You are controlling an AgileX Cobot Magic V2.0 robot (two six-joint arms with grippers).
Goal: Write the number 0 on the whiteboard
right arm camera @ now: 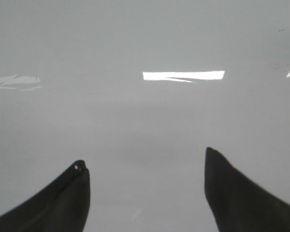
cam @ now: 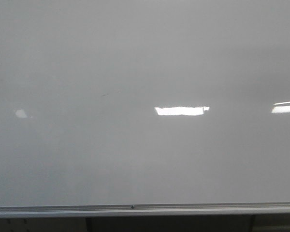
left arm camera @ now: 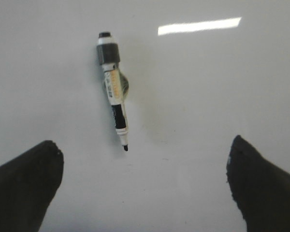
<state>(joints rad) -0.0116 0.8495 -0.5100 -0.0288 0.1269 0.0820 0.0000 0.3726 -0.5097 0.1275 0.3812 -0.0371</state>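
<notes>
The whiteboard (cam: 145, 58) fills the front view, glossy pale grey, with a silver rail (cam: 145, 210) along its lower edge. No drawn number 0 shows on it in any view. In the left wrist view a marker (left arm camera: 113, 87) lies on the board (left arm camera: 208, 96), uncapped, its black tip toward my left gripper (left arm camera: 144, 147). That gripper is open and empty, fingers wide apart, a short way from the tip. My right gripper (right arm camera: 145, 157) is open and empty over bare board (right arm camera: 145, 38). Neither gripper shows in the front view.
Bright white light reflections lie on the board (cam: 180, 110), (cam: 286, 107). A faint short smudge (cam: 111, 93) marks the board left of centre. Dark space lies below the rail.
</notes>
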